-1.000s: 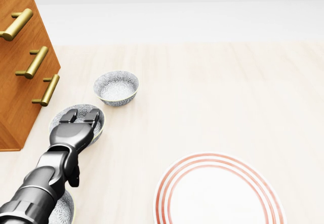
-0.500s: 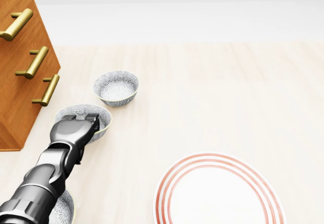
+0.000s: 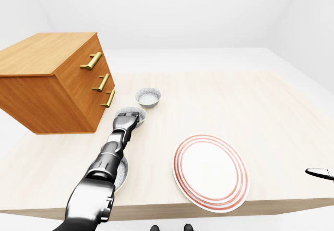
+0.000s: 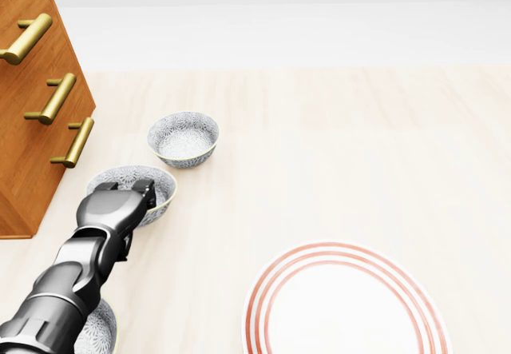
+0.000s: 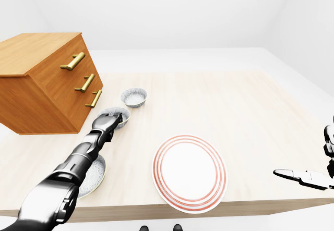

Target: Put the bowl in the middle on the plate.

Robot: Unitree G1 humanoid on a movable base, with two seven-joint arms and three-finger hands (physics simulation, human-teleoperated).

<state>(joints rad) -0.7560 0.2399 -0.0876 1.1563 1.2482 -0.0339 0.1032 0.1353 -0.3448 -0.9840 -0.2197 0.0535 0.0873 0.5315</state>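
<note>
Three patterned grey bowls stand in a row down the left of the head view. The middle bowl has my left hand on its near rim, the dark fingers curled over the edge and shut on it. The far bowl stands free above it. The near bowl is partly hidden under my left forearm. The white plate with red rings lies at the lower right, bare. My right hand shows only at the right edge of both eye views, off the table, fingers stretched out and holding nothing.
A wooden dresser with brass handles stands on the table just left of the bowls. The light wooden table stretches to the right, and its near edge runs just below the plate.
My left hand's fingers, spread above the middle bowl a second ago, have folded down onto its rim. The bowl has shifted slightly to the right. The camera has not moved.
</note>
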